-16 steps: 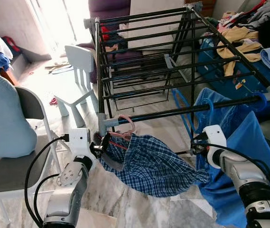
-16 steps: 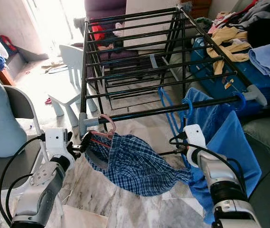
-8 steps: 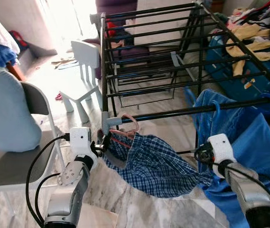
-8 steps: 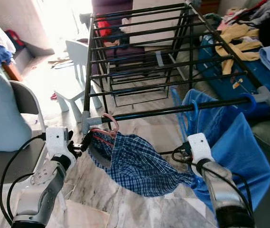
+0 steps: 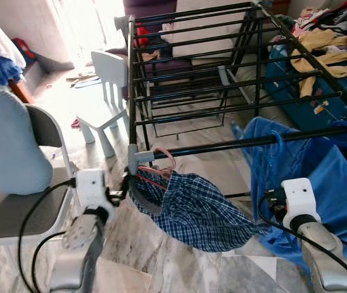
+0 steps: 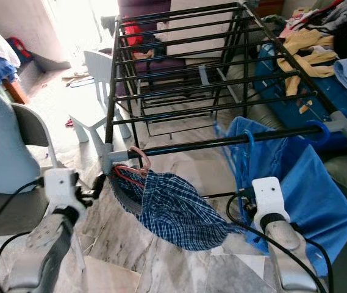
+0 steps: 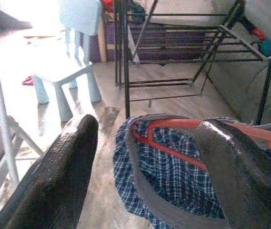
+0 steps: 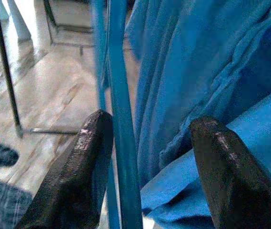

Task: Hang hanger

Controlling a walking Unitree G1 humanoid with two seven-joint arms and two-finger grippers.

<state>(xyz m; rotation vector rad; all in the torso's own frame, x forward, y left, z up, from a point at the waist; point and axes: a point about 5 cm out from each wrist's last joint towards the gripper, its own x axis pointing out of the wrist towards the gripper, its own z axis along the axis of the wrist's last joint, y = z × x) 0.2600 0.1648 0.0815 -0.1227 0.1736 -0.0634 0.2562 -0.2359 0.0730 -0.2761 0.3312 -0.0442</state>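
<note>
A pink hanger carrying a blue plaid garment hangs by its hook on the front rail of the black drying rack. My left gripper is open just left of the hanger's end. In the left wrist view the red hanger arm and the plaid cloth lie beyond my spread fingers. My right gripper is open low beside a blue garment that hangs from a blue hanger on the same rail. A blue hanger's arm runs past one of its fingers.
A grey folding chair with a pale blue cushion stands close on the left. A white child's chair is beyond it. Piled clothes on a blue case lie to the right of the rack. Marble floor spreads below the garments.
The left arm has drawn back a little to the left, away from the hanger's end. The right arm has moved to the right. The camera view shifted slightly.
</note>
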